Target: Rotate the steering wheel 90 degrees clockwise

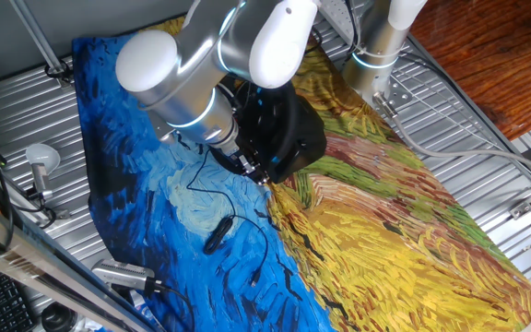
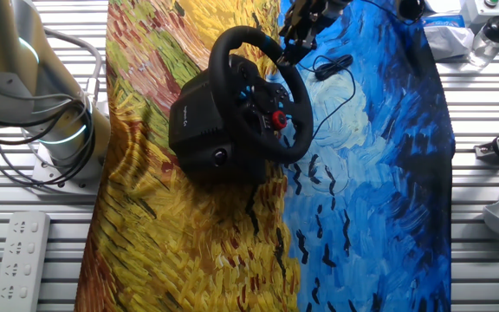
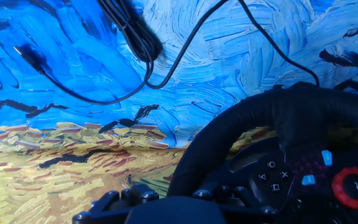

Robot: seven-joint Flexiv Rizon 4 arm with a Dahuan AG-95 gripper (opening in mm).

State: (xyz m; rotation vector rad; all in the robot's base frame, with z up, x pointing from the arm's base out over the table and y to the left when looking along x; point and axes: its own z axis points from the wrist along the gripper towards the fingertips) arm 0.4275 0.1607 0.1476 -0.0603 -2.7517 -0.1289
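A: Black rubber-like rim noted on the steering wheel (image 2: 261, 94); it is seated on a bulky black base (image 2: 204, 121) near the middle of the desk, on the painted cloth (image 2: 189, 243) where yellow meets blue.

B: Position of the gripper (image 2: 294, 39)?

A: Seen at the upper edge of the rim in the other fixed view, apparently touching or just beside it. The state of the jaws cannot be told: in the hand view only dark finger parts are seen at the bottom edge, and the arm (image 1: 201, 55) hides them in one fixed view.

B: How should the step be done well?

A: It is judged that a firm hold on the rim must be confirmed first. The hand should then be carried along an arc centred on the hub, not a straight line, so the base is not dragged across the cloth.

B: Appearance, left to right, in the hand view?

A: Thick curved rim (image 3: 241, 124), then white-marked buttons, blue-lit buttons (image 3: 326, 157), then the red knob (image 3: 354, 186). The wheel's bundled cable (image 2: 333, 65) lies on the blue cloth.
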